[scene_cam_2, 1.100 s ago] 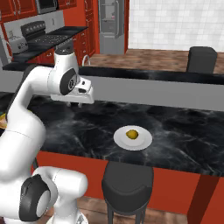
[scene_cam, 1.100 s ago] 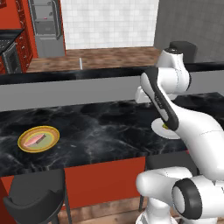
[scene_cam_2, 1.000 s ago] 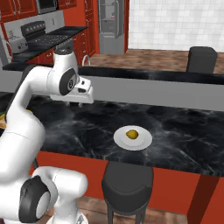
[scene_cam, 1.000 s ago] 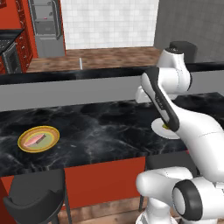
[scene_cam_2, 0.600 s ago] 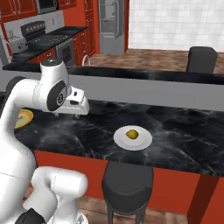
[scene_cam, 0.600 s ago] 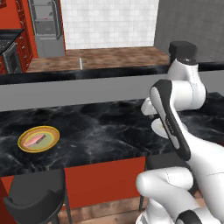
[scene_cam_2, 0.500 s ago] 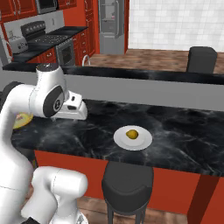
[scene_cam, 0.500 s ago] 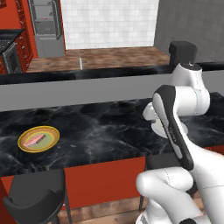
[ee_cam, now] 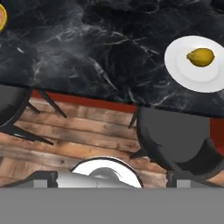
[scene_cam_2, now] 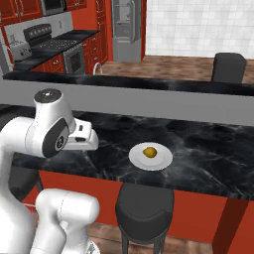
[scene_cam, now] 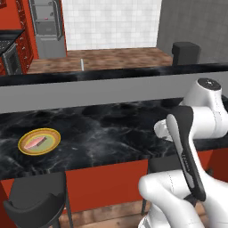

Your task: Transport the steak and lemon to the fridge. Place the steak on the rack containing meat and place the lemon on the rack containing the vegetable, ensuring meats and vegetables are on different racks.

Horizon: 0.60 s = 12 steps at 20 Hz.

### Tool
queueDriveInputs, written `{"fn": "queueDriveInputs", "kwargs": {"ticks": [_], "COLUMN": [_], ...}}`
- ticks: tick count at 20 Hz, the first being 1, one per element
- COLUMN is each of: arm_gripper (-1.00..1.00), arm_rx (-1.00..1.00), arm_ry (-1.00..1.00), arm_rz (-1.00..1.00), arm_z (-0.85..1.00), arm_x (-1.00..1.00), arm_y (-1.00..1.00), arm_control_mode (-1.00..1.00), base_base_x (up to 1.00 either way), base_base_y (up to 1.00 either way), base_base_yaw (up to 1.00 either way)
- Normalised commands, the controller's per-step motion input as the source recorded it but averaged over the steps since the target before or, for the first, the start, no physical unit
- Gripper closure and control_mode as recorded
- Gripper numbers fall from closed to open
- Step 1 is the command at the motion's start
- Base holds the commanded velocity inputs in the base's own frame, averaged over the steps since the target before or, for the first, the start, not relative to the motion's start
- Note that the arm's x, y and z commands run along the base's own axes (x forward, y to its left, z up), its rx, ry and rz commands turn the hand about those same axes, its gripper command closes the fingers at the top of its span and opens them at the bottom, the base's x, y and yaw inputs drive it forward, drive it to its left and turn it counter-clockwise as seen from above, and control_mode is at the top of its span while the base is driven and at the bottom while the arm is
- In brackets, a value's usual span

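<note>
Tool [ee_cam: 112, 175] spread, holding nothing, looking down over bench [ee_cam: 87, 52] near edge. Steak [scene_cam: 35, 142] on yellow plate [scene_cam: 54, 136], left on bench. Lemon [scene_cam_2: 150, 151] on white plate [scene_cam_2: 163, 161], right, well apart. Fridge [scene_cam_2: 126, 27] far across room. Neither item picked; 2 transports and both rack placements left.

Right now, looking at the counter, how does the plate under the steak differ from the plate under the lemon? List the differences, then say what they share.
The steak's plate is yellow-gold; the lemon's plate is white. The steak's plate carries a flat pink-red steak; the lemon's plate carries a rounded yellow lemon. The steak's plate sits toward the counter's left end, the lemon's plate further right, above a dark stool. Both are round, lie flat on the black marble counter and hold one item each.
</note>
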Motion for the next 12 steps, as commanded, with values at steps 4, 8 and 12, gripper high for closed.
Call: {"fn": "queueDriveInputs", "kwargs": {"ticks": [4, 8, 12], "arm_gripper": [-1.00, -1.00, -1.00], "arm_rx": [0.00, -0.01, -0.03], "arm_ry": [0.00, 0.00, 0.00], "arm_rz": [0.19, 0.22, 0.20], "arm_z": [0.00, 0.00, 0.00], "arm_x": [0.00, 0.06, 0.51], "arm_y": [-0.62, -0.61, -0.39], "arm_control_mode": [-1.00, -1.00, -1.00], "base_base_x": [0.00, 0.00, 0.00], "base_base_y": [0.00, 0.00, 0.00], "base_base_yaw": [0.00, 0.00, 0.00]}}
